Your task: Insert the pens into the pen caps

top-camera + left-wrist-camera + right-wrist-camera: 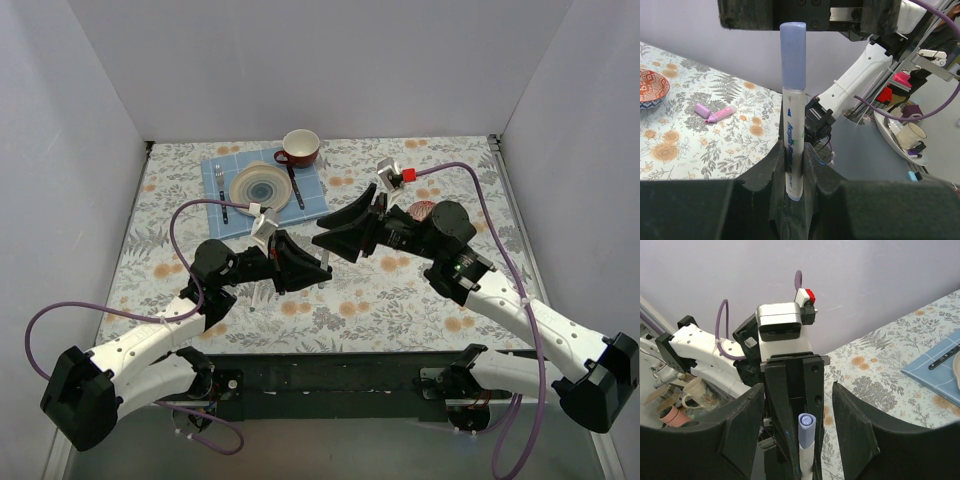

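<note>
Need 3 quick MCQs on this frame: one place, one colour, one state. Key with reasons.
1. Where does the pink pen lie?
A. on the blue cloth
B. in the cup
C. on the floral table

2. What colour is the cap on the held pen?
A. lilac-blue
B. dark green
C. red

3. How are the left fingers?
A. wide open, empty
B. shut on the held pen
C. shut on a fork

Key:
1 C: the left wrist view shows the pink pen flat on the floral table.
2 A: the cap on top of the held pen is lilac-blue.
3 B: the left fingers pinch its white barrel upright.
</note>
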